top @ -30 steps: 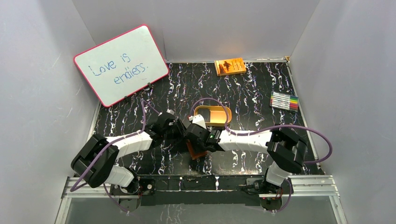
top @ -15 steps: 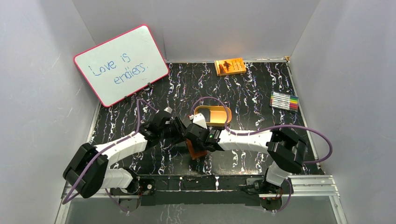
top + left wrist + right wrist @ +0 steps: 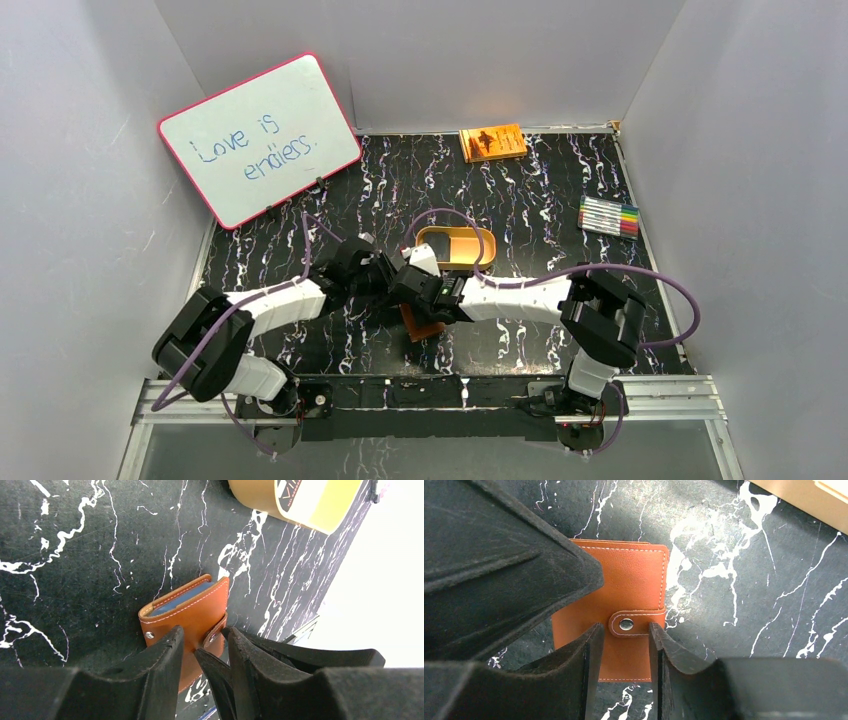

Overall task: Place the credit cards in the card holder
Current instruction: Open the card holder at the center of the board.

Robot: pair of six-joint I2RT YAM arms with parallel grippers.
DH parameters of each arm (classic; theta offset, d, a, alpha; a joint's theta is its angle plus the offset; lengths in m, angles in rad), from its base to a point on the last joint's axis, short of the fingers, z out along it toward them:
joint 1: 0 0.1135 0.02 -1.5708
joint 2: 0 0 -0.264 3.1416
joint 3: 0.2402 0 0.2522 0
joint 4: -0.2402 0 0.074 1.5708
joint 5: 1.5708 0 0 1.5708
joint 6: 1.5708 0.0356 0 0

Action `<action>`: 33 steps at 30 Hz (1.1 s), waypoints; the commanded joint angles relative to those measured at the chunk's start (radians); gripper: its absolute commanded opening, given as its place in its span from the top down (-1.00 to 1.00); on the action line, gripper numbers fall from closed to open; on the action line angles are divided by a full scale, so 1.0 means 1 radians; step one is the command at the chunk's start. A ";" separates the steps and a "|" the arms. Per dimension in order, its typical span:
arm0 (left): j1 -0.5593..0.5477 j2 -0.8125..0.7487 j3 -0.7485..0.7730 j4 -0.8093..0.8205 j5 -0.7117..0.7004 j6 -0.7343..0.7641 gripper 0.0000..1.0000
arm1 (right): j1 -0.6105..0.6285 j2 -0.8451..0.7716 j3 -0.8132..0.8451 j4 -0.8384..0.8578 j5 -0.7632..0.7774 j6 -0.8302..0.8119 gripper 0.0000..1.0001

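The card holder [image 3: 634, 580], a brown leather wallet, lies folded on the black marbled table, its strap with a metal stud [image 3: 626, 624] across its face. In the left wrist view the card holder [image 3: 192, 615] shows a bluish credit card [image 3: 181, 598] edge tucked inside its fold. My right gripper [image 3: 625, 627] hovers over it, open, a finger on either side of the strap. My left gripper [image 3: 204, 631] is open at the holder's near edge, with one right finger [image 3: 217, 680] reaching between its own. From above, both grippers meet over the card holder [image 3: 425, 326].
A tan oval tray [image 3: 482, 243] sits just behind the grippers. An orange book [image 3: 492, 142] lies at the back, a marker set [image 3: 610, 215] at the right, and a whiteboard [image 3: 258, 138] leans at the back left. Purple cables loop over both arms.
Both grippers' jaws have narrowed slightly. The right arm has shifted a little left. The left arm swung outward and came back. The card holder has stayed put.
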 commanded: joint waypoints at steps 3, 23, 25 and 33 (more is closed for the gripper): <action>0.004 0.054 -0.001 0.049 0.051 0.000 0.33 | 0.006 0.014 0.042 -0.020 0.024 0.010 0.12; 0.004 0.159 -0.031 0.047 0.020 0.036 1.00 | 0.006 0.002 0.045 -0.057 0.035 0.013 0.71; 0.004 0.170 -0.029 0.044 0.019 0.039 1.00 | 0.005 0.001 0.047 -0.061 0.035 0.016 0.85; 0.004 0.190 -0.028 0.018 -0.009 0.061 1.00 | 0.005 -0.026 0.047 -0.097 0.063 0.054 1.00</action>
